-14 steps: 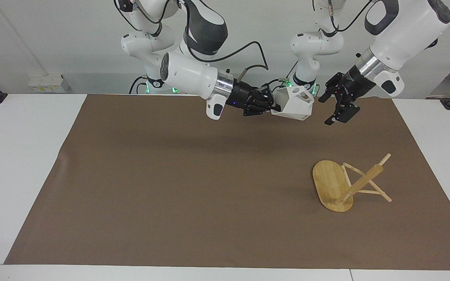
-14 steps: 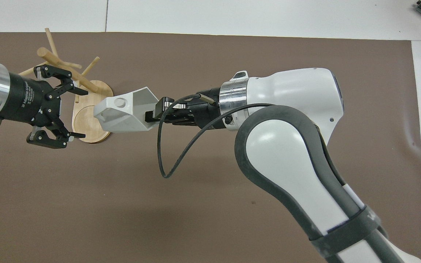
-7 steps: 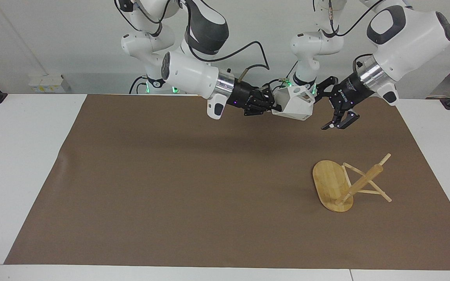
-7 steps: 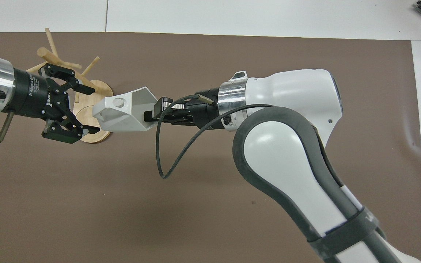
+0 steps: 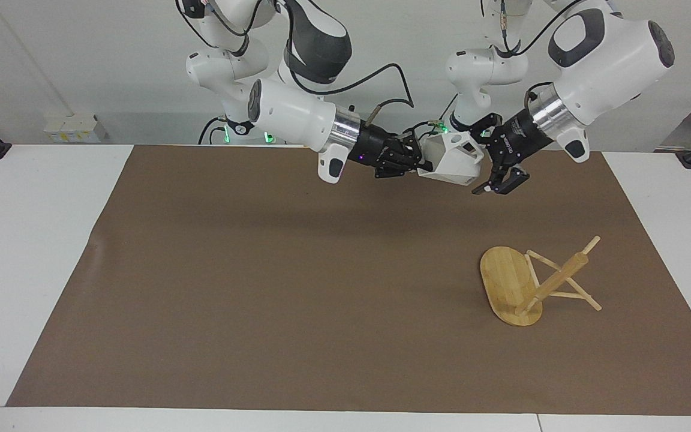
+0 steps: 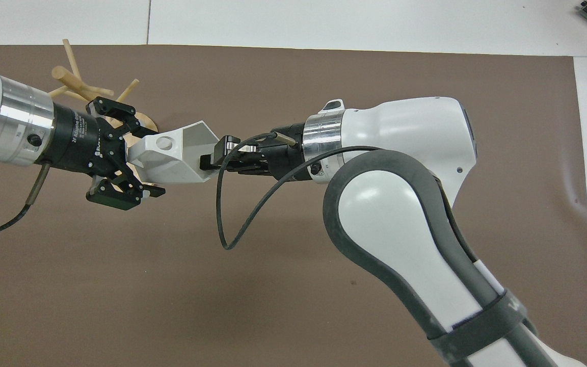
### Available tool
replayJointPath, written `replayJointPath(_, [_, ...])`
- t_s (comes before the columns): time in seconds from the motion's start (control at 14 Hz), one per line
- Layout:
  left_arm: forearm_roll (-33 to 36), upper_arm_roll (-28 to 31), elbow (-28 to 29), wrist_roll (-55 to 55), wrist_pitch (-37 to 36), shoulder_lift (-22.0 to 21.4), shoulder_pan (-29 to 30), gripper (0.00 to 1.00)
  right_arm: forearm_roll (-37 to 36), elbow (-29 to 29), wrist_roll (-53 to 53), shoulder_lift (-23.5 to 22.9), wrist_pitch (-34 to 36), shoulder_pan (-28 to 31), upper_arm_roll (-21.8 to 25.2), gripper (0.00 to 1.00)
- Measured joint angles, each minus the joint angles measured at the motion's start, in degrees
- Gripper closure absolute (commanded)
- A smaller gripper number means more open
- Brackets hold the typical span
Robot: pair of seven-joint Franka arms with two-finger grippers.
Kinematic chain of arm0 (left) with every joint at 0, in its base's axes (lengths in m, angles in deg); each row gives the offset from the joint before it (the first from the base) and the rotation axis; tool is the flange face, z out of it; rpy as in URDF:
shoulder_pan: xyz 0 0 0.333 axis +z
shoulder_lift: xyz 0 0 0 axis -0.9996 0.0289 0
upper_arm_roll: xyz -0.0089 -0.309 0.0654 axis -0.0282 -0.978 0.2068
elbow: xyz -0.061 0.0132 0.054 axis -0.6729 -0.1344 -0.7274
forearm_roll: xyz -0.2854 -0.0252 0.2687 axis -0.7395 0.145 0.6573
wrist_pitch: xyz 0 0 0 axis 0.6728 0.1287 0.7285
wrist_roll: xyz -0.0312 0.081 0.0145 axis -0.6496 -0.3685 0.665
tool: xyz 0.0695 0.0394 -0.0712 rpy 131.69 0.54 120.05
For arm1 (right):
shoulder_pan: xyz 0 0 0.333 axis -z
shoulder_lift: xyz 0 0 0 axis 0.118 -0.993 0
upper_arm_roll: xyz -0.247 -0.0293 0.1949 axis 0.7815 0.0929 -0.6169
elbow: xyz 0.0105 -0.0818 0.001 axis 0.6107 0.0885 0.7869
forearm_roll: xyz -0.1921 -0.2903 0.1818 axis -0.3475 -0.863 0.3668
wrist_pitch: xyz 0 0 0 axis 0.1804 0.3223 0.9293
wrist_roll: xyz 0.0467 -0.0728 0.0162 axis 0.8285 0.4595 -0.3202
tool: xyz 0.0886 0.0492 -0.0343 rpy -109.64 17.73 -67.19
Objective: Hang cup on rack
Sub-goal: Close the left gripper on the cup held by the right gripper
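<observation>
Moved in since last frames: left gripper (image 5: 482,163), fingers spread, now straddling cup (image 5: 450,159) handle end. Right gripper (image 5: 415,163) clamped on cup. Rack (image 6: 77,84) base mostly hidden overhead.

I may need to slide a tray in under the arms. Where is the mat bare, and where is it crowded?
Bare: the brown mat from the rack to the right arm's end. Crowded: in the air toward the left arm's end, where the right gripper holds the cup and the open left gripper flanks it.
</observation>
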Motion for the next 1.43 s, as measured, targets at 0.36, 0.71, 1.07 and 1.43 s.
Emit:
replayJointPath(0.36, [-0.2, 0.0, 0.0, 0.0, 0.0, -0.1, -0.2, 0.00, 0.0, 0.1, 0.0, 0.0, 0.0, 0.0, 0.1, 1.00])
replayJointPath(0.71, [-0.3, 0.0, -0.2, 0.0, -0.1, -0.4, -0.7, 1.00, 0.0, 0.4, 0.0, 0.0, 0.0, 0.0, 0.1, 1.00])
replayJointPath(1.07, [-0.3, 0.2, -0.2, -0.6, 0.1, -0.7, -0.6, 1.00, 0.0, 0.3, 0.3, 0.1, 0.0, -0.1, -0.1, 1.00])
replayJointPath(1.43, [-0.3, 0.4, -0.2, -0.6, 0.1, -1.1, -0.6, 1.00, 0.1, 0.0, 0.7, 0.1, -0.2, -0.2, -0.2, 1.00])
